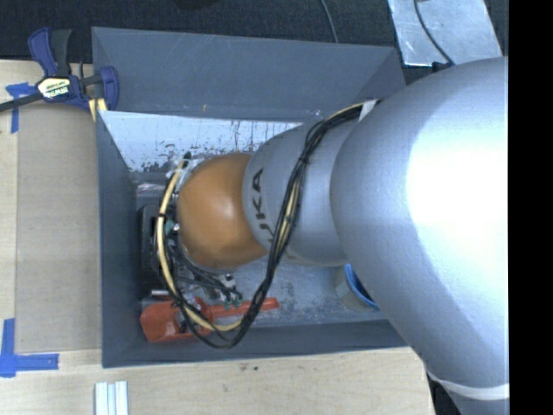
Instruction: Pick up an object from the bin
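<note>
Frankly, whether my pincer (157, 247) is apart I cannot tell; loose cables (212, 322) could snag the red thing (152, 325) at seven o'clock.

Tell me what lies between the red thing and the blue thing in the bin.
Only bare, scuffed bin floor, in the camera view; the red thing lies lower left, the blue thing beside the arm.
</note>
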`<state>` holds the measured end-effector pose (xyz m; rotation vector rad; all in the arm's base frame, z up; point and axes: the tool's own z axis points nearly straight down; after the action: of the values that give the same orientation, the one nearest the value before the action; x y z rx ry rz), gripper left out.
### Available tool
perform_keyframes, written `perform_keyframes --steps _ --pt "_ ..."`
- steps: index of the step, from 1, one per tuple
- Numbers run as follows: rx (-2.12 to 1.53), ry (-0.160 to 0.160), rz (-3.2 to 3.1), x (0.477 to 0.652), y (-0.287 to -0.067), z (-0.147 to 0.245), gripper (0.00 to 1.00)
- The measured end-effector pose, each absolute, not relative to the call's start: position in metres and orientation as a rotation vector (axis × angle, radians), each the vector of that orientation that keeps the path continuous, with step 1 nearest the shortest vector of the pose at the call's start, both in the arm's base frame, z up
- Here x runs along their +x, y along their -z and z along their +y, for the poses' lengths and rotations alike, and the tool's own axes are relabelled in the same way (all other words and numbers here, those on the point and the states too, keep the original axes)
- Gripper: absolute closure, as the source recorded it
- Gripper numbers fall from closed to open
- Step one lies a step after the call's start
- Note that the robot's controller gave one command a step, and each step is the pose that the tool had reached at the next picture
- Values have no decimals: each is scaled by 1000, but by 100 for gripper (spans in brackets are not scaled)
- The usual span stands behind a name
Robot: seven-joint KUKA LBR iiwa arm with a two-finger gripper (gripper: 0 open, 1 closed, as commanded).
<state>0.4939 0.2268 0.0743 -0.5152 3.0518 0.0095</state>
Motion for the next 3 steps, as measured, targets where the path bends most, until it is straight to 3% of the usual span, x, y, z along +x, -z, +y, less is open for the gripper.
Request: perform_keyframes --steps 1,3 --pt "-1524 6 2672 506 -82 220 100" --pt "-1538 3 2689 500 -95 219 100"
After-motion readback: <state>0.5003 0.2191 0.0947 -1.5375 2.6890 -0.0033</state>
